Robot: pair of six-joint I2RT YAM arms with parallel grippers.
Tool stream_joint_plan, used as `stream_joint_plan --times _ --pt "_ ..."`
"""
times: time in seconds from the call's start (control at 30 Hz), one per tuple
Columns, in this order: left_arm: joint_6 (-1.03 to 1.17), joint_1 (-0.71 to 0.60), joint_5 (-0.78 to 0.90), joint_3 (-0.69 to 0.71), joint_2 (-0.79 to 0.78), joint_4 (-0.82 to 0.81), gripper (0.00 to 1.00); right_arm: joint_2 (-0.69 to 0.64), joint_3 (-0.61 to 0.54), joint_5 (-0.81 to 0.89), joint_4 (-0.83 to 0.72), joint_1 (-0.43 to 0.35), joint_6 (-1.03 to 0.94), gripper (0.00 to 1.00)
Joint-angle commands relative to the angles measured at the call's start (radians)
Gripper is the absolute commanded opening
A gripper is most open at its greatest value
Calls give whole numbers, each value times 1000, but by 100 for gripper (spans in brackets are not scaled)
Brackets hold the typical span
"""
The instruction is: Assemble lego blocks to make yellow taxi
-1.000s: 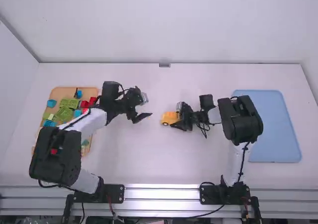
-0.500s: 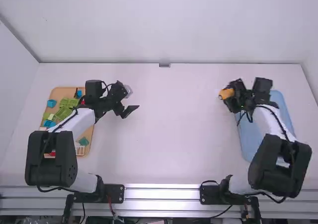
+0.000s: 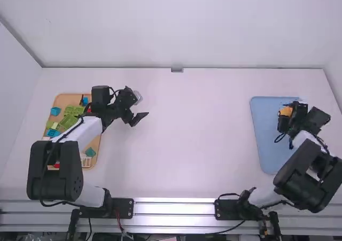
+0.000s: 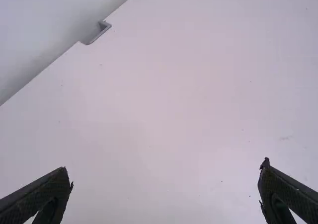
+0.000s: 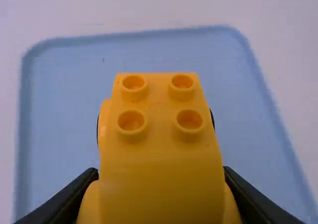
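Across the white table [image 3: 187, 155], the right gripper [image 5: 160, 171] pinches the studded yellow plastic taxi [image 5: 159, 184] by its sides, length between the jaws, over the blue tray [image 3: 267, 145], probably ready for lowering; the left gripper [image 4: 165, 165], farther off, gapes empty.

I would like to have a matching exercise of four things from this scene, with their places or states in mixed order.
Things
1. yellow taxi
2. blue tray
3. left pincer
4. wooden tray

Places or states
A. open, above the bare white table
B. on the robot's left side, bearing green blocks
C. gripped by the right pincer
D. on the robot's right side, beneath the taxi

Right pairs: 1-C, 2-D, 3-A, 4-B
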Motion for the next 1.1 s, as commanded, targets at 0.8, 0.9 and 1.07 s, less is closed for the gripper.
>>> stream_joint_plan --times 0.8,0.9,1.07 --pt "-307 -44 -218 -6 -226 -84 99 -328 -18 387 -233 361 58 99" --pt "-312 -92 -380 -7 -312 -107 99 -427 -18 384 -270 441 55 99" --pt "-313 -204 -603 -21 -410 -108 99 -543 -19 384 -317 563 56 99"
